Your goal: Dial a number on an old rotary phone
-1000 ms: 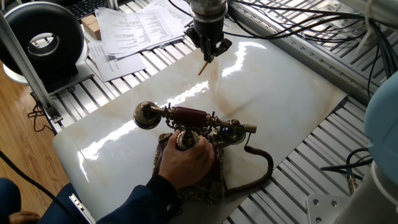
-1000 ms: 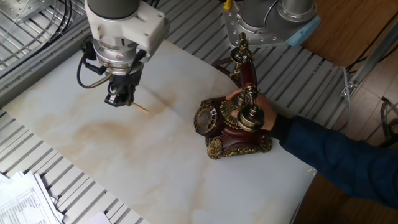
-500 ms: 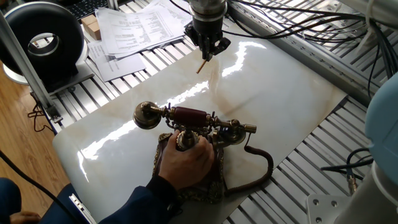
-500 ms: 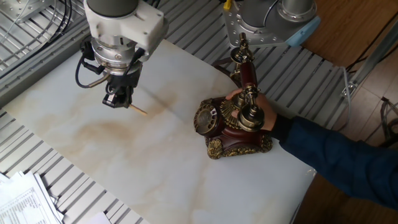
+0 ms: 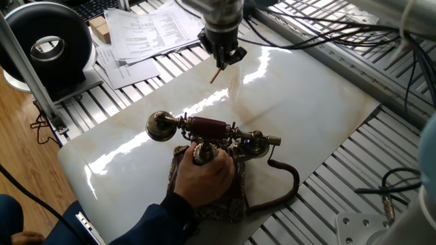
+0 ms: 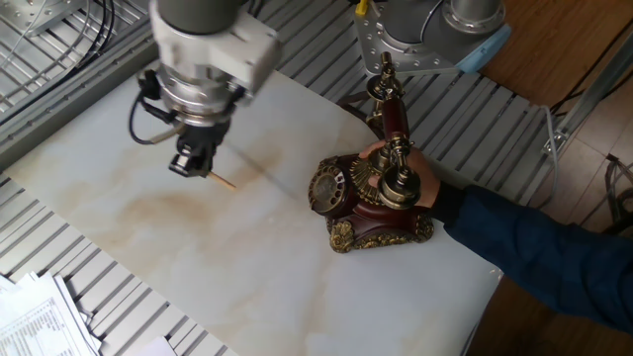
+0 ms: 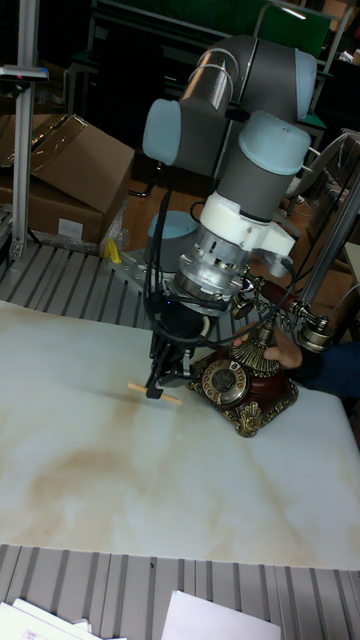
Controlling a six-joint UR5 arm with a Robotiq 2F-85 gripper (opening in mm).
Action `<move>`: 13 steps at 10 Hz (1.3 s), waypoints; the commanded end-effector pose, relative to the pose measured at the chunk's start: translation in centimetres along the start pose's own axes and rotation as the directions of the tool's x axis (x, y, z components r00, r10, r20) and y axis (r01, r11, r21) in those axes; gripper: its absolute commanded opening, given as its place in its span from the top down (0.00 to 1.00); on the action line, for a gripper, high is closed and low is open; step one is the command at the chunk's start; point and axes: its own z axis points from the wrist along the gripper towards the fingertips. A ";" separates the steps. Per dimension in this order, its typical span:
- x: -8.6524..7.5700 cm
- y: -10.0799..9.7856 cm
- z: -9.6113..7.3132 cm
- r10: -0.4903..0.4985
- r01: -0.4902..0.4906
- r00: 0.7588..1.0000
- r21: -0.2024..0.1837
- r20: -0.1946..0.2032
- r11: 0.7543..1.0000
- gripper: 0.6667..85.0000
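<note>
since a moment ago the gripper has shifted a little, and its upper body now looks blurred in both fixed views; the phone and the person's hand have not moved.

going left to right in the other fixed view: printed papers lie off the bottom left corner of the pale marble surface, their text too small to read. above the surface's left part hangs the gripper, its jaws clenched on a small wooden stick, which juts out at a slant with its free end aimed toward the phone. the stick is probably held this way to act as a finger for the dial holes, which the jaws themselves could not enter.

well apart from it, near the right edge of the surface, stands the old rotary phone. its round dial faces the gripper. the dark red-brown handset rests across the brass cradle. a person's hand, in a dark blue sleeve, grips the base from behind, most likely to keep the phone from sliding when the dial is pushed.

no brand or legible writing shows on the phone or the arm. the stick has not yet reached the dial, so dialling appears not to have begun.
</note>
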 end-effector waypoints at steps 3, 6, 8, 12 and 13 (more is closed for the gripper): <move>0.2 -0.6 -0.9 -0.078 0.079 0.996 0.038 -0.039 0.996 0.99; 3.3 -1.4 -0.8 -0.201 0.202 0.979 0.048 -0.033 0.978 0.99; 2.0 -1.5 -0.8 -0.279 0.278 0.960 0.064 0.013 0.959 0.99; -0.4 -2.4 -1.1 -0.266 0.254 0.960 0.122 0.092 0.959 0.99; -0.1 -2.2 -1.0 -0.263 0.253 0.961 0.111 0.085 0.961 0.99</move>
